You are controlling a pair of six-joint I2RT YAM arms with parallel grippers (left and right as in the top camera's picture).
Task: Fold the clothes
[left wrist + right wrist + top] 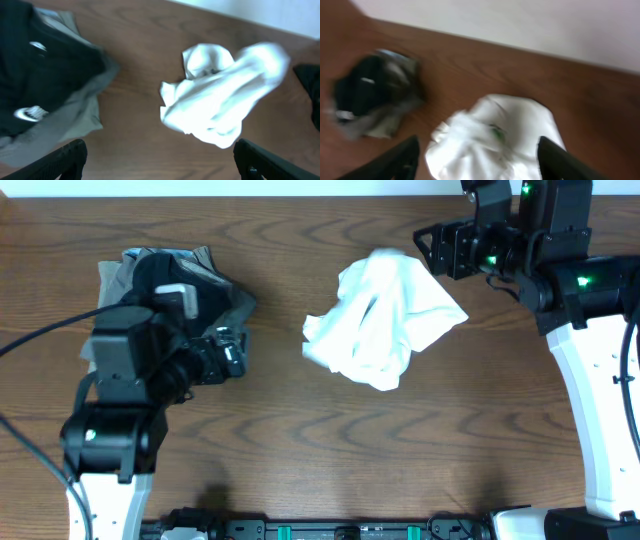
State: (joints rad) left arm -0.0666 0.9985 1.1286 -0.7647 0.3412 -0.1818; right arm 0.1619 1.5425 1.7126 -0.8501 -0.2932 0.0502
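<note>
A crumpled white T-shirt [385, 320] lies in a heap on the middle of the wooden table, apart from both grippers. It also shows in the left wrist view as the white T-shirt [225, 100] and in the right wrist view as the white T-shirt [495, 135]. A pile of black, grey and khaki clothes [160, 275] sits at the far left, partly hidden under my left arm. My left gripper [232, 352] is beside that pile, open and empty [160, 165]. My right gripper [432, 248] hovers at the T-shirt's upper right, open with nothing held [477, 165].
The dark clothes pile [45, 85] fills the left of the left wrist view and shows blurred as the pile [370, 100] in the right wrist view. Bare brown table [330, 450] lies in front of the T-shirt. A pale wall [520, 20] borders the table's far edge.
</note>
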